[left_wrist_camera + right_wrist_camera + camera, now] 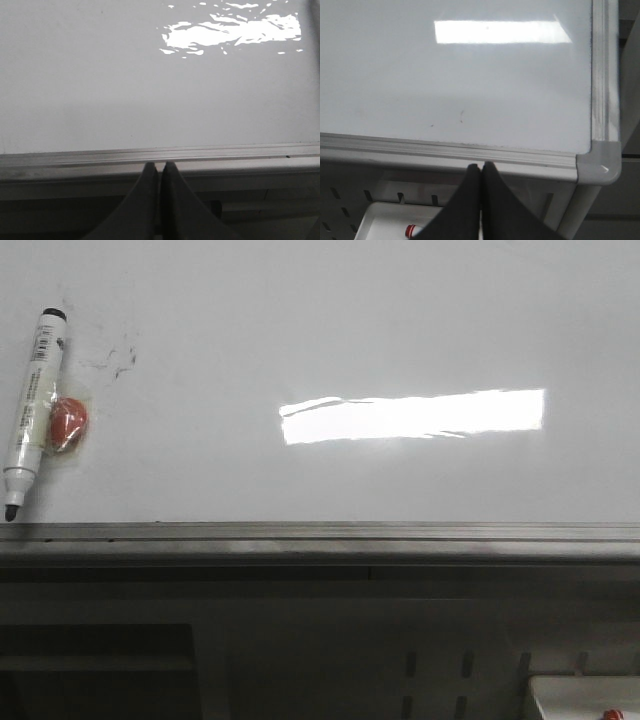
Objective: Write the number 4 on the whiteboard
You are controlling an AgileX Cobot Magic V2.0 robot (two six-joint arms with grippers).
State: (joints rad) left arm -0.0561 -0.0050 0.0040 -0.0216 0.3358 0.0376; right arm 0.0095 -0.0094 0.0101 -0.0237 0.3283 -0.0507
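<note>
The whiteboard [330, 330] fills the front view, glossy white with a bright rectangular reflection and a grey edge rail [320, 533] along its near side. No drawn 4 shows on it; only faint dark smudges [115, 358] near the far left. A white marker [33, 405] with a black tip lies on the board at the left, beside a small red object [68, 423]. My left gripper [159, 165] is shut and empty, just short of the rail [160, 154]. My right gripper [480, 166] is shut and empty, just short of the board's near right corner [600, 162].
Below the rail is a dark perforated frame [430, 670]. A white tray [395, 220] with a red-capped item [411, 231] sits under the right gripper; it also shows at the front view's lower right [585, 698]. Small dark specks [461, 116] mark the board near the right gripper.
</note>
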